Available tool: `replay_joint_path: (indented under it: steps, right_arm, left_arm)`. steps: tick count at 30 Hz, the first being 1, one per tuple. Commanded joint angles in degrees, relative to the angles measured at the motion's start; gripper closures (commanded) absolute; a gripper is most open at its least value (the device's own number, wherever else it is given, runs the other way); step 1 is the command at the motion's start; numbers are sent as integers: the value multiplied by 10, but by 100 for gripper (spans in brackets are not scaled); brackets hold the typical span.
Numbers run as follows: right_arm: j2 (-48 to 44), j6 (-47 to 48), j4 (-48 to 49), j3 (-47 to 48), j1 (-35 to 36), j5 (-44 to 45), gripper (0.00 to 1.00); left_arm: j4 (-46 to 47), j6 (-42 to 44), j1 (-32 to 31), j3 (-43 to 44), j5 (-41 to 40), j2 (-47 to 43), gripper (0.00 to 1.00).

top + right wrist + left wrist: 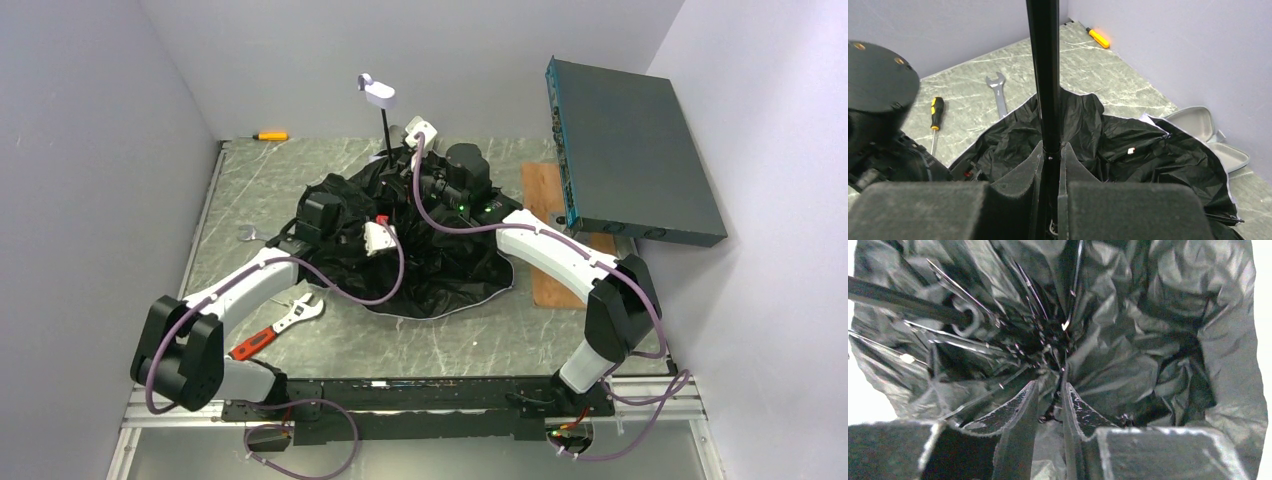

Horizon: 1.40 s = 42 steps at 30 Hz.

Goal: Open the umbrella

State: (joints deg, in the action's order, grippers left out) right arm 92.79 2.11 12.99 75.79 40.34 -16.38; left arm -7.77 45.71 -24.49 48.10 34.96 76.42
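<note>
The umbrella lies half spread mid-table, its crumpled black canopy (450, 270) facing up with a white edge. Its thin black shaft (386, 130) rises to the small pale handle (380, 94). My right gripper (447, 180) is shut on the shaft (1044, 75) low down, near the canopy; in the right wrist view the gripper (1052, 145) has both pads against it. My left gripper (335, 215) is over the canopy's left side. In the left wrist view this gripper (1050, 385) is part open in front of folds of fabric (1128, 340) and thin metal ribs (963, 295).
A large dark teal flat box (630, 150) leans at the back right over a wooden board (548, 260). A red-handled adjustable wrench (280, 325), an open-end wrench (252, 235) and an orange screwdriver (270, 135) lie on the left. A grey case (1208, 135) lies beside the canopy.
</note>
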Motion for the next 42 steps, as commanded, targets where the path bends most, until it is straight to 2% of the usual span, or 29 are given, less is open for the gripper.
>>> replay_joint_path:
  steps: [1,9,15,17,20,24,25,28,29,30,34,37,38,40,42]
  right_arm:
    - [-26,-2,43,39,-2,7,100]
    - [-6,-1,37,118,-26,-6,100]
    - [17,-9,37,136,-40,-42,100]
    - [19,-10,34,125,-40,-65,100]
    - [24,-16,36,96,-38,-91,100]
    - [33,-20,35,70,-37,-112,100]
    - [33,-27,34,68,-37,-118,89]
    - [25,-36,-3,80,-38,-141,37]
    - [18,-29,-32,82,-39,-145,26]
    - [10,-19,-55,84,-41,-146,19]
    - [-27,16,-157,86,-70,-167,1]
    - [-51,23,-226,75,-125,-206,0]
    - [-56,45,-257,72,-142,-221,3]
    - [-61,111,-328,64,-158,-217,24]
    - [-60,148,-363,46,-156,-170,41]
  left_arm:
    - [-71,69,-4,-11,-51,18,72]
    - [-141,141,13,-86,-126,-4,77]
    - [-178,144,65,-79,-129,14,78]
    - [-194,132,84,-61,-93,7,73]
    - [-207,111,105,-33,2,-32,60]
    - [-148,39,109,-27,77,-95,43]
    - [-125,8,111,-22,89,-110,39]
    - [-74,-83,119,4,115,-125,29]
    - [-61,-107,119,13,118,-126,27]
    - [-42,-130,119,22,118,-125,25]
    - [-15,-189,119,56,123,-110,22]
    - [-9,-184,119,60,133,-105,22]
    - [-11,-171,118,56,134,-105,22]
    - [-25,-131,113,48,127,-105,24]
    - [-39,-90,100,36,95,-104,30]
